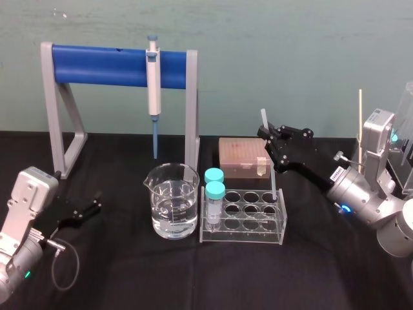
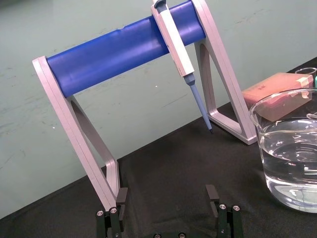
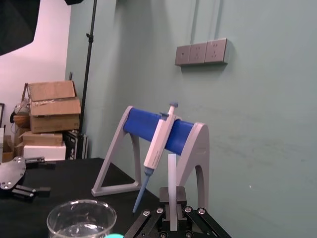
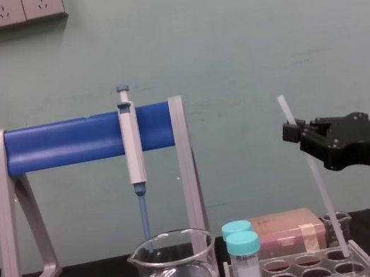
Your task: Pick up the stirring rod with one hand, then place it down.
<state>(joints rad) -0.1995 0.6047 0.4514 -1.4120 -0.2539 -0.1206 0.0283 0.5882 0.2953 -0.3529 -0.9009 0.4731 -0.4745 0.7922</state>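
One stirring rod (image 1: 274, 184), two beakers (image 1: 173, 206), two capped tubes (image 1: 215, 194). The right gripper (image 1: 266, 139) clamps the rod's upper part; it runs toward six o'clock into the rack (image 1: 253, 227). The left gripper (image 1: 97, 203) gapes at eight o'clock.

Two vials (image 1: 215, 194), two beakers (image 1: 173, 210), one pipette (image 1: 153, 84) (one stirring rod (image 1: 275, 181)).

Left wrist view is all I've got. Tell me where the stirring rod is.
Observer: The right hand is shut on the stirring rod near its top.
Operator: My left hand sits open before the pipette stand. Report the rod's lower end.
Observer: It rests in the back right well of the clear tube rack; the rod stands tilted.
Operator: Name what else is in that rack.
Observer: Two teal-capped tubes at its left end, apart from the rod.
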